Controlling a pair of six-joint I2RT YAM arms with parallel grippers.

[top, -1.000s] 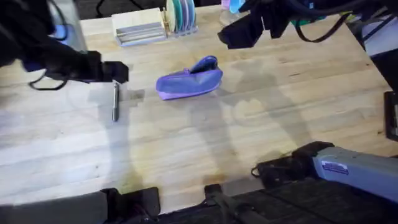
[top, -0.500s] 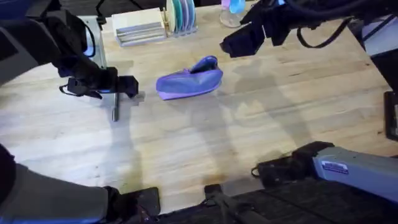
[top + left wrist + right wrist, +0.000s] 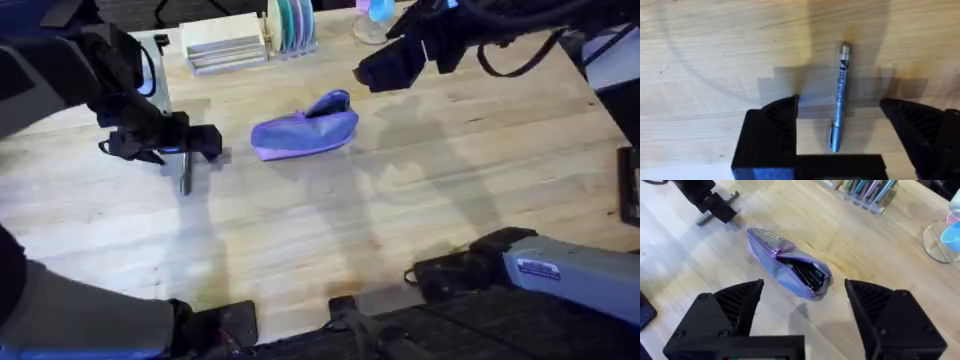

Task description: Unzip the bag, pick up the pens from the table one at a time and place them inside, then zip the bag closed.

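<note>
Our left pincer point(image 3: 839, 117) hangs spread wide over a silvery pen point(image 3: 839, 97) on the table point(image 3: 700, 65). Our right pincer point(image 3: 802, 305), likewise agape, hovers above the unzipped purple pouch point(image 3: 787, 265).

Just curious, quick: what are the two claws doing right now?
Left gripper: open, empty, straddling a slim silvery pen.
Right gripper: open, empty, above the unzipped lavender fabric pouch.

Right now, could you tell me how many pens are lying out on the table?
1: a slim silvery pen lies on the light wooden table, between the open left gripper fingers. Others seem to sit inside the open lavender fabric pouch; uncountable.
</note>
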